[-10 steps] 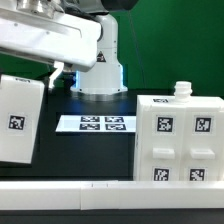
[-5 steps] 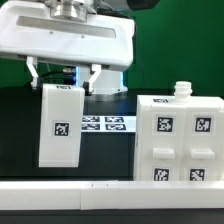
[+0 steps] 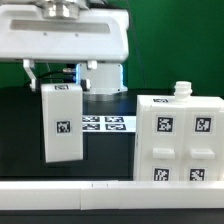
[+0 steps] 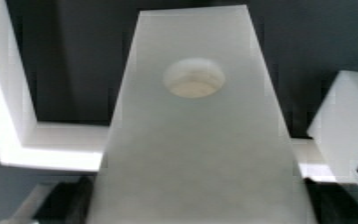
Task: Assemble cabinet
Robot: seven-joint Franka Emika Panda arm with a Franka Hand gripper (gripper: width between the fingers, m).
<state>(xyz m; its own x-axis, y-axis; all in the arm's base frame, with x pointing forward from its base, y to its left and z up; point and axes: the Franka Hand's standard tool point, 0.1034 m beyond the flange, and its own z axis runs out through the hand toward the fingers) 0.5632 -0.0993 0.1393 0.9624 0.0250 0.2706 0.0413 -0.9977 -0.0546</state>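
Note:
My gripper [image 3: 61, 80] is shut on the top of a white cabinet panel [image 3: 61, 125]. The panel hangs upright above the black table, with one square tag facing the camera. The large white cabinet box [image 3: 185, 140] stands at the exterior view's right, apart from the panel, with several tags on its front and a small knob on top. In the wrist view the held panel [image 4: 190, 140] fills the middle and has a round hole [image 4: 195, 77]. My gripper [image 4: 190, 208] has dark fingers [image 4: 55, 203] on either side of it. The box's corner [image 4: 350, 110] shows beside the panel.
The marker board [image 3: 100, 124] lies flat on the table behind the panel. The white robot base [image 3: 105, 78] with blue light stands at the back. A white rail [image 3: 110, 192] runs along the table's front edge and also shows in the wrist view [image 4: 12, 110].
The arm has swung in from the exterior view's left. The panel has gone from tilted at the left edge to upright nearer the middle. It barely moved in the last half second.

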